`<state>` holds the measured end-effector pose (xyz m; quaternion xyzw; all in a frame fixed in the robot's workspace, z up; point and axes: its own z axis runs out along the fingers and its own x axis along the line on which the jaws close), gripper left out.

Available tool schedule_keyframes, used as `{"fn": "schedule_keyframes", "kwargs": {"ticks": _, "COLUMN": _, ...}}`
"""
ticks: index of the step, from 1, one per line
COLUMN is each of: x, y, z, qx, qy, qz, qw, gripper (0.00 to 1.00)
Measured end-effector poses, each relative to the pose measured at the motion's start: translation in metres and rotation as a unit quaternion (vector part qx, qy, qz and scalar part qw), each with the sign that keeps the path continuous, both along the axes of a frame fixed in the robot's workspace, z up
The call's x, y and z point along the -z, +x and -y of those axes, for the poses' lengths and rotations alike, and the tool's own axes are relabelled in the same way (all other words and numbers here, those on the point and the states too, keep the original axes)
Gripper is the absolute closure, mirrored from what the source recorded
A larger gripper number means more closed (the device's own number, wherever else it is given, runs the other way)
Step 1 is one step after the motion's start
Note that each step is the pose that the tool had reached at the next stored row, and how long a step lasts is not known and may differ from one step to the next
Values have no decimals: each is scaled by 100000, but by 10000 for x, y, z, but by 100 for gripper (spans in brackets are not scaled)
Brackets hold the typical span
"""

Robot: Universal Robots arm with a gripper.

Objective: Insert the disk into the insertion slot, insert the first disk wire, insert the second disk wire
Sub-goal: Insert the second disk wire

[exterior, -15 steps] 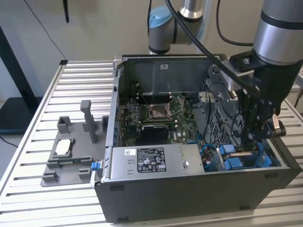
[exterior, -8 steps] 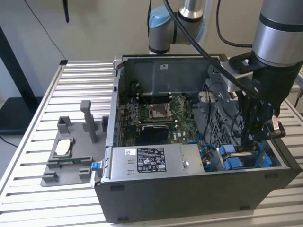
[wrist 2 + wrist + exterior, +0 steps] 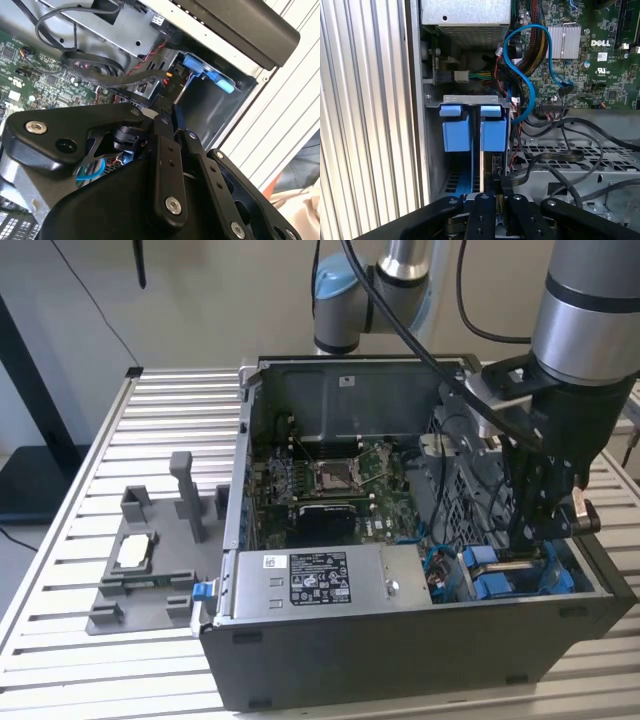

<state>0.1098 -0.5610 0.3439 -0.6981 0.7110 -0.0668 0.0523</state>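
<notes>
Blue carrier tabs (image 3: 470, 127) mark the disk (image 3: 481, 165) seated edge-on in the insertion slot (image 3: 470, 100) in the first wrist view. The exterior view shows the computer case (image 3: 400, 650) on the slatted worktop (image 3: 170, 400). Claw (image 3: 496, 182) pinched narrow against the disk's edge.

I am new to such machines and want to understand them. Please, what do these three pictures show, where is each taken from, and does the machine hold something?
The machine is a robot arm working inside an open computer case on a slatted metal table. The exterior view looks from off the arm. Both wrist views come from cameras riding near the arm's wrist, looking along the gripper.

The gripper reaches down into the insertion slot, the grey bay with blue tabs, where the disk in its blue carrier stands edge-on. The fingertips appear closed on the disk's edge. A grey fixture lies beside the case.
</notes>
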Motion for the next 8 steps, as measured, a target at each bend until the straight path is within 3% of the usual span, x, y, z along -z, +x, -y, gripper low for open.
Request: {"fn": "schedule_keyframes", "kwargs": {"ticks": 8, "x": 22, "y": -1, "z": -13, "qx": 401, "qy": 158, "qz": 183, "qw": 99999, "gripper": 84}}
